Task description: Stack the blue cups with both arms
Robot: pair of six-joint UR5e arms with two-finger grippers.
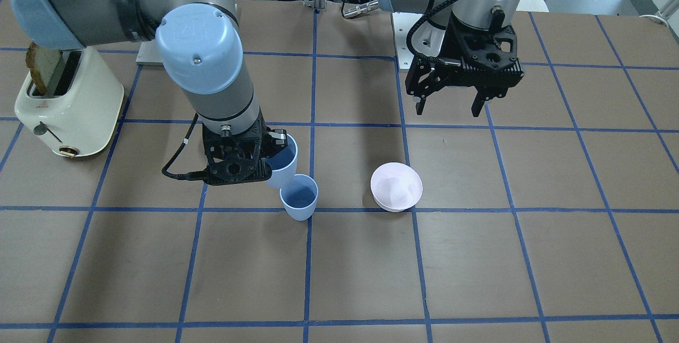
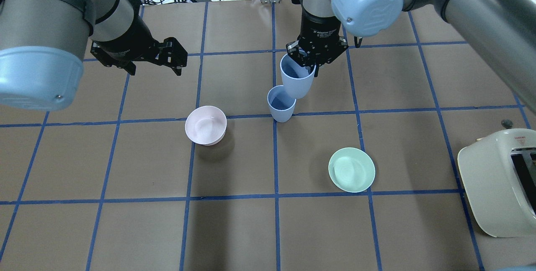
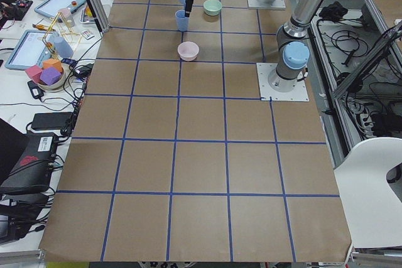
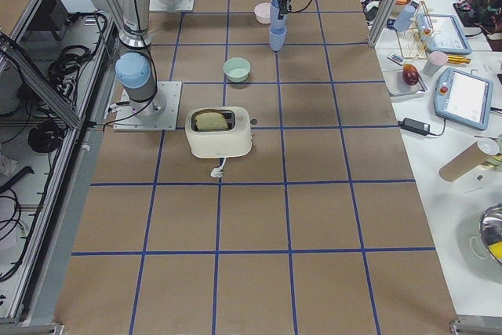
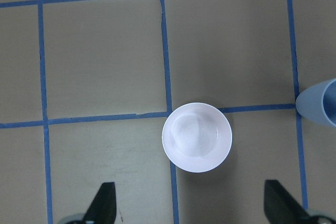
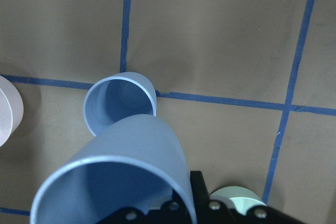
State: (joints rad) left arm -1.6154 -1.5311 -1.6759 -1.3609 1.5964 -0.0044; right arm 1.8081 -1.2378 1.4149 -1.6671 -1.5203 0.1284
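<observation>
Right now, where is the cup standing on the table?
Overhead view: the standing cup sits mid-table, right of the pink bowl, just below the tilted cup held by the right pincer.

Pale pink bowl on a tape crossing, beyond the wide-spread gripper; blue cup at right edge.

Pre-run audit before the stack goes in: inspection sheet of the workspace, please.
Surface: brown table, blue tape grid.
Job's things: held cup tilted at the standing cup rim, not nested.
Clutter: pink bowl, green bowl, toaster with bread.
Hands: right hand shut on held cup; left hand open, empty, above pink bowl.
Cables: black cable loops off right wrist.
Surroundings: side benches with tablets.
</observation>
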